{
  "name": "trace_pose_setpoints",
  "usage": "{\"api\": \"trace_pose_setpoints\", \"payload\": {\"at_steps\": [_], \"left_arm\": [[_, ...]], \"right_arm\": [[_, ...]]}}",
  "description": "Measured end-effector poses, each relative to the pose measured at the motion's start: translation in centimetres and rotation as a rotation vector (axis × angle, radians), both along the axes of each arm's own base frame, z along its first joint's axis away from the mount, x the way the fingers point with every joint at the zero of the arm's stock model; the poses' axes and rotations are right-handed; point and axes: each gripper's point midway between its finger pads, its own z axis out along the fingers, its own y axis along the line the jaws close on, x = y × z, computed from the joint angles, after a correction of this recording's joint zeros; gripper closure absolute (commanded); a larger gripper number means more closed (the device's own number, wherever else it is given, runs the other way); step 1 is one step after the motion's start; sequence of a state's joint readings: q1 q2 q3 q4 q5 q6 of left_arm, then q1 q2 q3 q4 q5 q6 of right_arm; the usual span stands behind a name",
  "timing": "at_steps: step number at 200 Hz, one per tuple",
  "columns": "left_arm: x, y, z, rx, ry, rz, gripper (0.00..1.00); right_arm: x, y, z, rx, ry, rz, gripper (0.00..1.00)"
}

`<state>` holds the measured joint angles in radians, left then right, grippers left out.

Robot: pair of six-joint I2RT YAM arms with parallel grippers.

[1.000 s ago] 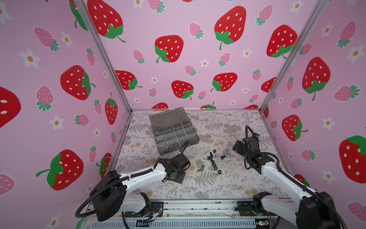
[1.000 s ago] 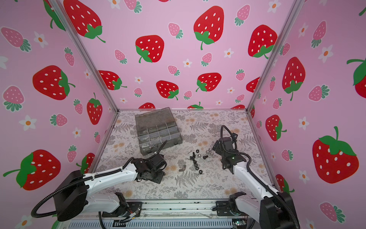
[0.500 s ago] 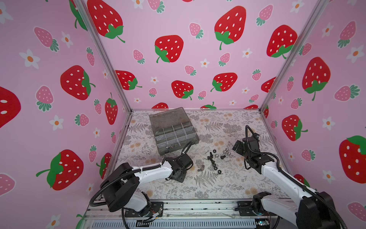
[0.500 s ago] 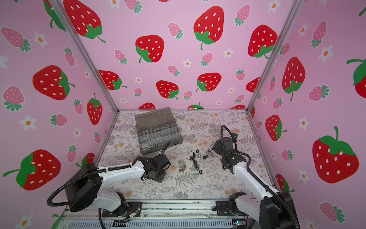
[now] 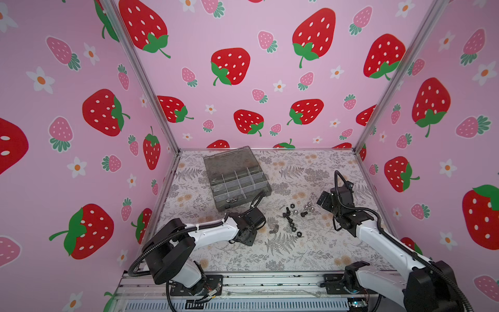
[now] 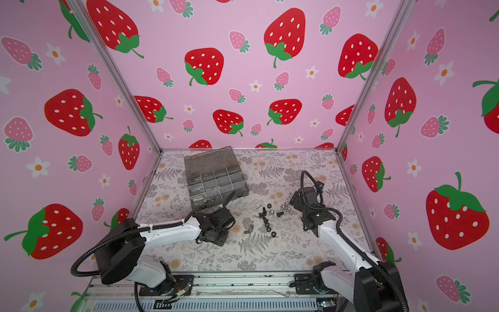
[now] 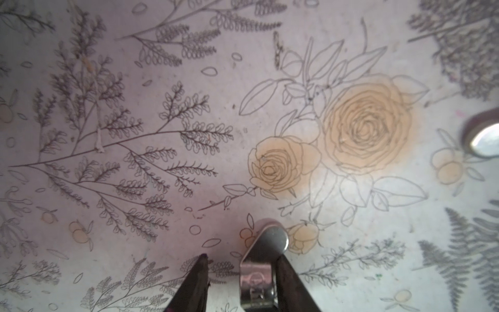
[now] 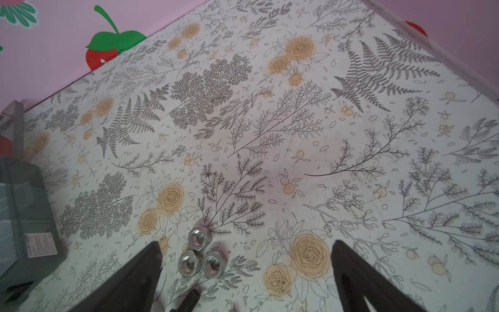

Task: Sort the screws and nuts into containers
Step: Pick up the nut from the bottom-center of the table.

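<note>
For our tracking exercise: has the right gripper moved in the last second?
No: the right gripper keeps the same gap to the three shiny silver nuts.

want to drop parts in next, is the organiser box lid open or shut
Open. In a top view the organiser box has its lid swung back, divided compartments exposed, a few silver pieces in one.

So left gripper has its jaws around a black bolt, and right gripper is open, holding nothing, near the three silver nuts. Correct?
One thing is wrong. It is not a black bolt: the left gripper has its jaws around a grey wing nut, as the left wrist view shows. The rest stands: the right gripper is open, holding nothing, near the three silver nuts.
</note>
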<state>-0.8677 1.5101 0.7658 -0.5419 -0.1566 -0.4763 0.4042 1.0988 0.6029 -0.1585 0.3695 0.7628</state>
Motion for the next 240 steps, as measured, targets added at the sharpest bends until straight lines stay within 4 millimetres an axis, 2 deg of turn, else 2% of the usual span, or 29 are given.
{"api": "trace_pose_setpoints", "payload": {"at_steps": [73, 141, 208, 225, 240], "left_arm": [[-0.2, -0.2, -0.1, -0.011, 0.015, -0.003, 0.66], [-0.7, -0.1, -0.1, -0.01, 0.034, -0.005, 0.81], [-0.7, 0.0, 0.1, -0.013, 0.036, 0.017, 0.87], [-0.1, -0.2, 0.7, -0.012, 0.019, 0.027, 0.88], [1.3, -0.9, 1.9, -0.032, -0.017, 0.041, 0.89]], "right_arm": [[0.0, 0.0, -0.8, -0.01, 0.024, 0.001, 0.0], [0.0, 0.0, -0.9, -0.014, 0.029, -0.001, 0.0], [0.1, 0.0, -0.8, -0.013, 0.027, 0.0, 0.0], [0.1, 0.0, -0.8, -0.013, 0.027, 0.0, 0.0], [0.1, 0.0, -0.8, -0.013, 0.027, 0.0, 0.0]]}}
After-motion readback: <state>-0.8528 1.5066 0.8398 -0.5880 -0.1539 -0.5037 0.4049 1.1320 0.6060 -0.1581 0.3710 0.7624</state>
